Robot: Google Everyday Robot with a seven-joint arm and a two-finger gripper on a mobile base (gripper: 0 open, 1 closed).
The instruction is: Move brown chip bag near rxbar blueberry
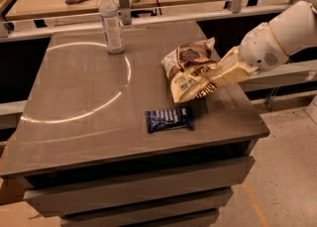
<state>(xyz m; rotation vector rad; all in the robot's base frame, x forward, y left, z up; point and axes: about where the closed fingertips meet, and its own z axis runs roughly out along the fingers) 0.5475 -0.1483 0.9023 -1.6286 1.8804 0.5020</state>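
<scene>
Gripper clamped on chip bag at the table's right side.
The bag juts left from the jaws; the bar lies flat left of them, nearer the camera; the bottle stands well apart, far left.
</scene>
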